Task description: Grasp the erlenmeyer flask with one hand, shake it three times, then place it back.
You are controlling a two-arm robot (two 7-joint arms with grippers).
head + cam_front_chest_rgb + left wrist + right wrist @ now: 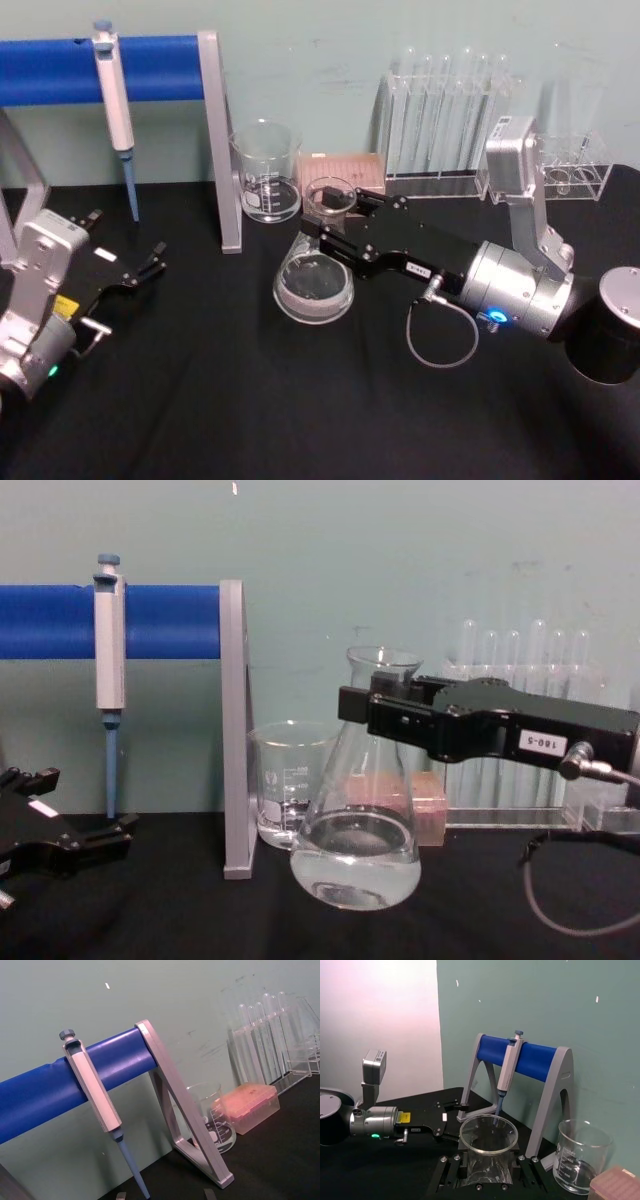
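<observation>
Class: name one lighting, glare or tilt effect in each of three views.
Head view: the black table hides shadows; the erlenmeyer flask, neck in the right gripper, reads by pale glints. Right wrist view: a wall patch is blown out bright. Left wrist view: tilted, the blue bar slants.

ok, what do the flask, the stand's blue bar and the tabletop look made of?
Erlenmeyer flask, neck in the right pincer: clear glass, glossy, background shows through. Blue bar: likely soft matte sleeve, it wrinkles; could be plastic. Tabletop: matte black, probably cloth or mat, no glare.
</observation>
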